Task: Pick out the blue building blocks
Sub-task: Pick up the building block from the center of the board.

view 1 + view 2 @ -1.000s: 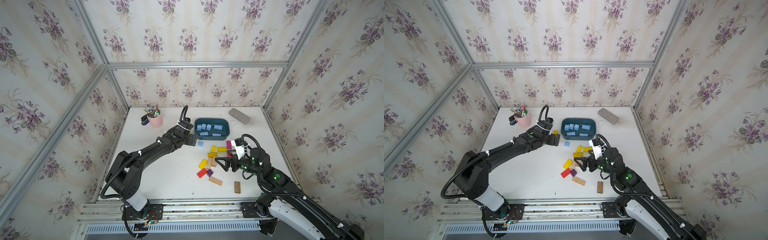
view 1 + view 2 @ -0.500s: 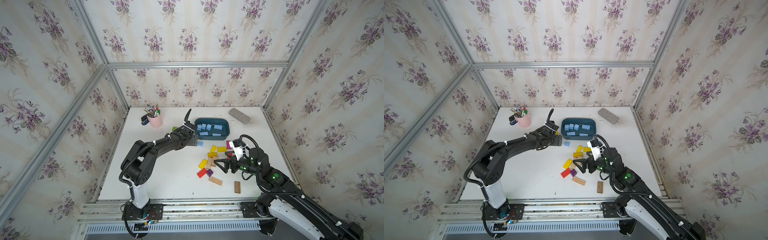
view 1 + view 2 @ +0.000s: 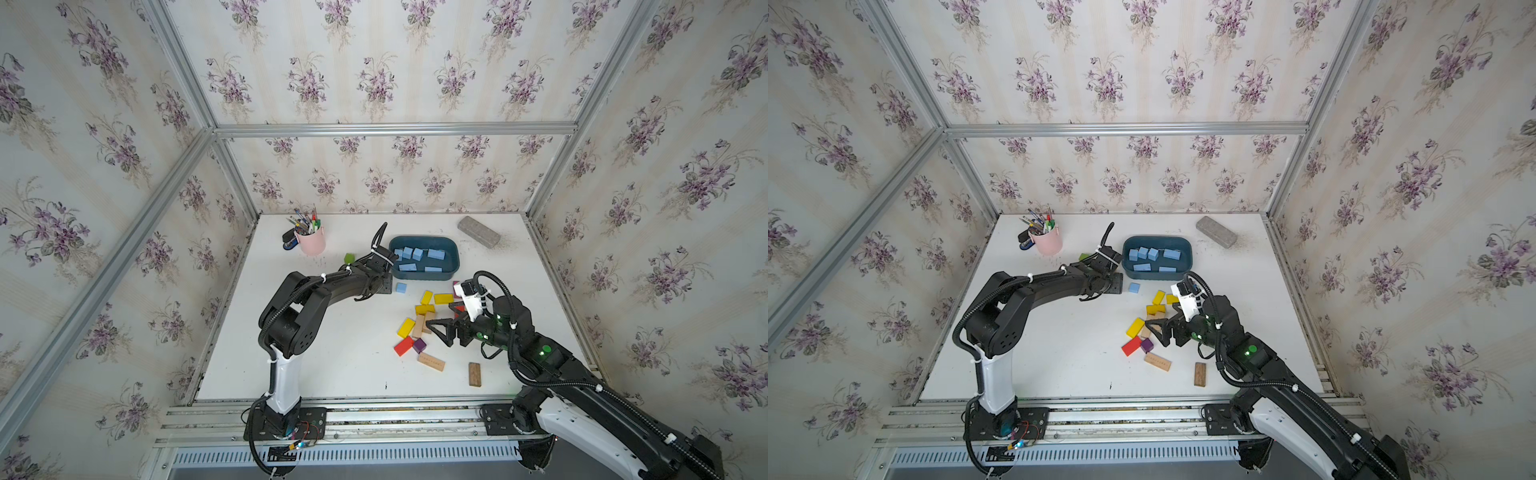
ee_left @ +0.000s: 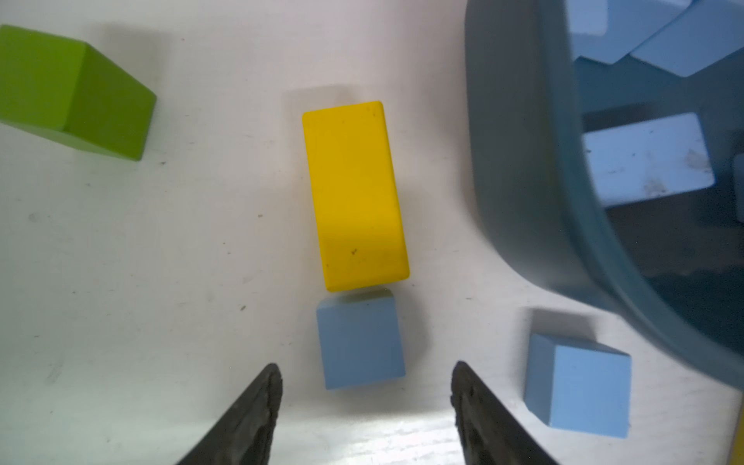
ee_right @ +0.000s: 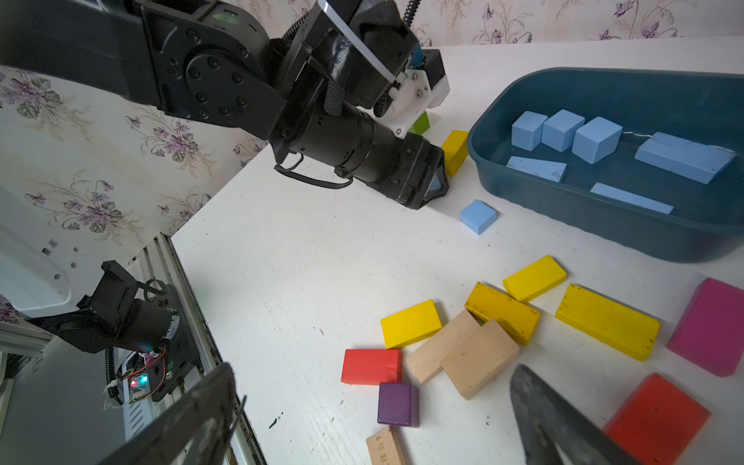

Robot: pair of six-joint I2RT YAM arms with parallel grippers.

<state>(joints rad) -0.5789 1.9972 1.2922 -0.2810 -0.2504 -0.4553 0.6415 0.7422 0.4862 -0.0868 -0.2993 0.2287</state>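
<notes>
Several light blue building blocks (image 3: 417, 253) lie inside the dark teal tub (image 3: 424, 239). Two blue cubes stay on the table by the tub's near-left corner. In the left wrist view one blue cube (image 4: 360, 342) sits just past my left gripper's (image 4: 365, 366) open tips, touching a yellow block (image 4: 356, 193). The other blue cube (image 4: 577, 386) lies apart, beside it, and shows in both top views (image 3: 400, 287) (image 3: 1133, 287). My left gripper (image 3: 384, 283) hangs low over the table. My right gripper (image 3: 436, 332) hovers open and empty over the mixed pile.
Yellow, red, purple, magenta and plain wooden blocks (image 3: 419, 326) are scattered in front of the tub. A green block (image 3: 349, 259) lies left of the left gripper. A pink pen cup (image 3: 311, 241) stands at the back left, a grey brick (image 3: 478, 232) at the back right.
The left arm's elbow has swung in towards the middle while its gripper came down beside the tub's near-left corner. The right gripper has barely moved over the pile.
</notes>
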